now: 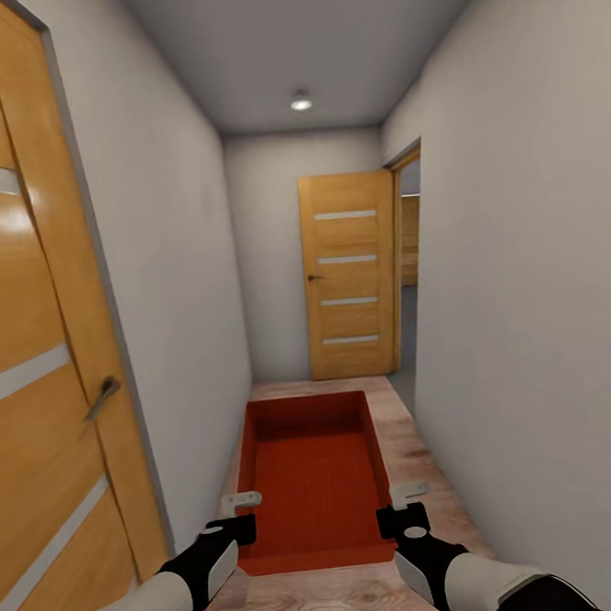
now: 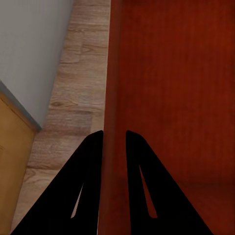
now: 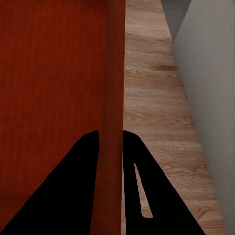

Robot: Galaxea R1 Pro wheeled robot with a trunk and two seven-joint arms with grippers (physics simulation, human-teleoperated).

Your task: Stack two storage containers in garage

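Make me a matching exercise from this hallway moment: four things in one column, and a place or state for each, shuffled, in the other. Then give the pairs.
Things:
1. storage container
2. left gripper
3. ceiling light
4. far wooden door

Places or states:
A. glowing overhead, down the corridor
B. at the corridor's end, beside an open doorway
C. fingers clamped on one side wall of the bin
D. carried between both arms above the wood plank floor

Pairs: 1-D, 2-C, 3-A, 4-B
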